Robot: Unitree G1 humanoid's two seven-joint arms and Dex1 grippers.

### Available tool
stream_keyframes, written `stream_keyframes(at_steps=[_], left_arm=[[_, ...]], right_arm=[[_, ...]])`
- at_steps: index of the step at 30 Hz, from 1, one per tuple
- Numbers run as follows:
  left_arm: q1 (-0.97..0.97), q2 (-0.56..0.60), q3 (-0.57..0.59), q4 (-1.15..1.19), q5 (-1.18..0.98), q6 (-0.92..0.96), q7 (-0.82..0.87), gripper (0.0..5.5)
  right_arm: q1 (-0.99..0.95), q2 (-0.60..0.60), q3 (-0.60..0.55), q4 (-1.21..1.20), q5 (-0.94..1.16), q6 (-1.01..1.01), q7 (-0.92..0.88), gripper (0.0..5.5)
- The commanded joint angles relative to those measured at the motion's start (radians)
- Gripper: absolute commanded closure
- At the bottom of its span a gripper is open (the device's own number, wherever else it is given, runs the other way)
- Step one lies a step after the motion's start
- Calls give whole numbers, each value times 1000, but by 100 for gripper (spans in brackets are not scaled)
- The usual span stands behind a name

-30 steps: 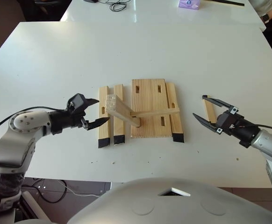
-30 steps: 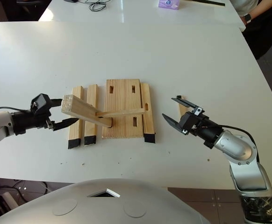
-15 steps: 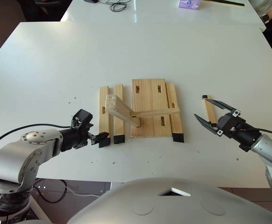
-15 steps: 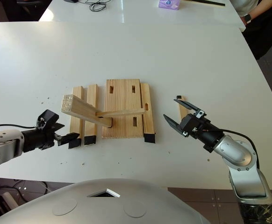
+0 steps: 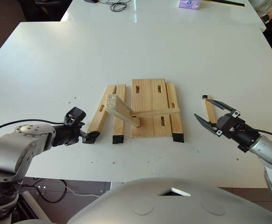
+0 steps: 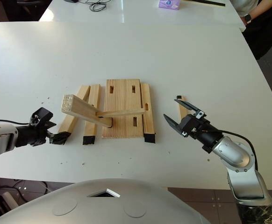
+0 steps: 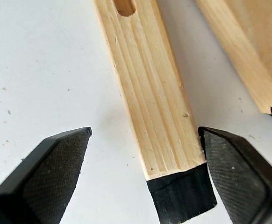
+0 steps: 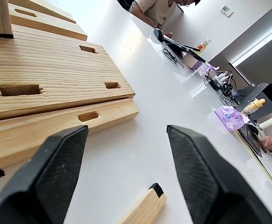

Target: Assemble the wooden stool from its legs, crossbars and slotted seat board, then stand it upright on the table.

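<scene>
Three flat legs [image 5: 100, 114], one standing leg [image 5: 122, 111], one seat board [image 5: 147, 93], one crossbar [image 5: 160, 111]

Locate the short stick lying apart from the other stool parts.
In the left eye view, the short stick lies on the table's right side, right of the seat board, at the right gripper's open fingers.

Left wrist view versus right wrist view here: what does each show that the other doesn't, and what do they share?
Left wrist view only: the left gripper, fingers open either side of the black-capped end of a pale slotted wooden leg. Right wrist view only: the right gripper, fingers open, the flat slotted wooden seat board, a short black-tipped wooden bar on the white table, and a purple box far behind. Both: that table and slotted wooden legs.
</scene>
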Motion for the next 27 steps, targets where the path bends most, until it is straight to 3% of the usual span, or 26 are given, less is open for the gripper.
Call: stream_keyframes(at_steps=[1, 5, 14, 27], left_arm=[[-23, -24, -35, 42, 20, -16, 17, 127], [-35, -107, -23, 78, 7, 39, 62, 127], [96, -176, -22, 87, 48, -59, 101, 127], [143, -242, -83, 146, 124, -283, 106, 296]], right_arm=[[-9, 2, 10, -4, -14, 1, -4, 239], [-23, -1, 11, 2, -13, 2, 0, 239], [-28, -9, 6, 10, -3, -3, 9, 239], [-51, -12, 7, 19, 6, 1, 13, 239]])
